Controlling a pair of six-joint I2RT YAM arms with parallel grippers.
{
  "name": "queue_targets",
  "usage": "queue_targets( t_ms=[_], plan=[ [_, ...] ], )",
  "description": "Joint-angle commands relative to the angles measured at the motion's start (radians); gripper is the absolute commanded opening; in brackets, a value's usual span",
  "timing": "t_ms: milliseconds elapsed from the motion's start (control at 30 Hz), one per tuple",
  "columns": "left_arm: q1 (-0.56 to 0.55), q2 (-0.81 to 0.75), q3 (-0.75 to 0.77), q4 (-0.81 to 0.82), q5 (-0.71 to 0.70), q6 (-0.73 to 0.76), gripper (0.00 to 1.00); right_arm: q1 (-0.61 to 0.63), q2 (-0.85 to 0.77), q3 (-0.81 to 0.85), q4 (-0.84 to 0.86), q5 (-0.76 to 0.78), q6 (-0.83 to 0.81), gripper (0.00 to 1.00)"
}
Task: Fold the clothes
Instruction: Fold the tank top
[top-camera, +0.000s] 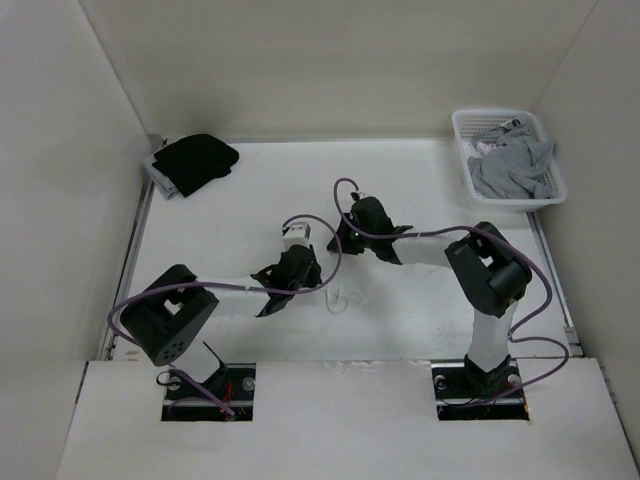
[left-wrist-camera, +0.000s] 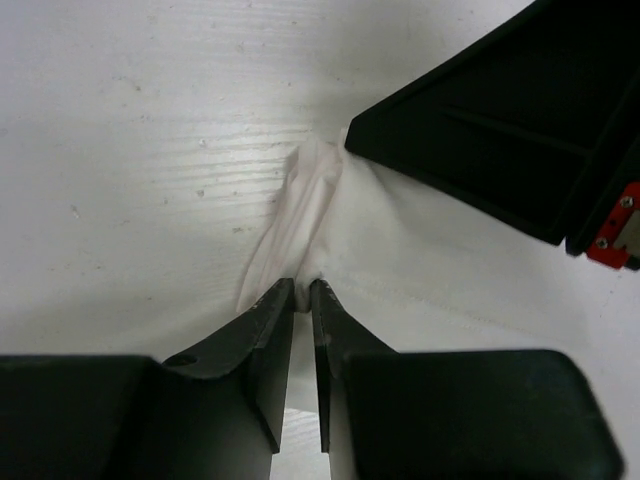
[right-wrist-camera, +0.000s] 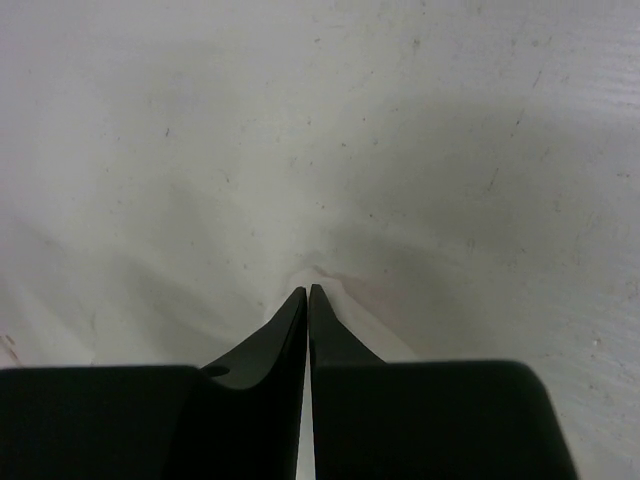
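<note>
The clothes (top-camera: 340, 298) are a white tank top lying flat on the white table, hard to tell from it in the top view, where only a thin strap loop shows. My left gripper (left-wrist-camera: 302, 284) is slightly open around a bunched ridge of the clothes (left-wrist-camera: 310, 200); from above it sits mid-table (top-camera: 290, 275). My right gripper (right-wrist-camera: 308, 290) is shut on a small raised fold of the clothes (right-wrist-camera: 350, 292). It stands just right of the left one (top-camera: 350, 238), and its black body fills the upper right of the left wrist view (left-wrist-camera: 500, 120).
A white basket (top-camera: 465, 125) at the back right holds a grey garment (top-camera: 510, 165). A black garment (top-camera: 195, 162) lies folded at the back left. White walls close in the table on three sides.
</note>
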Motion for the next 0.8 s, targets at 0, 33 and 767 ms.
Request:
queue_targets(
  t_ms=[0, 33, 767],
  plan=[
    [0.02, -0.059, -0.045, 0.04, 0.018, -0.055, 0.12, -0.024, 0.033, 0.021, 0.105, -0.032, 0.004, 0.07],
    [0.025, -0.067, -0.059, 0.04, 0.026, -0.069, 0.12, -0.029, 0.044, 0.024, 0.117, -0.038, 0.005, 0.08],
    [0.189, -0.688, -0.163, -0.242, 0.032, -0.063, 0.51, -0.096, -0.654, -0.395, 0.267, 0.08, -0.064, 0.5]
  ],
)
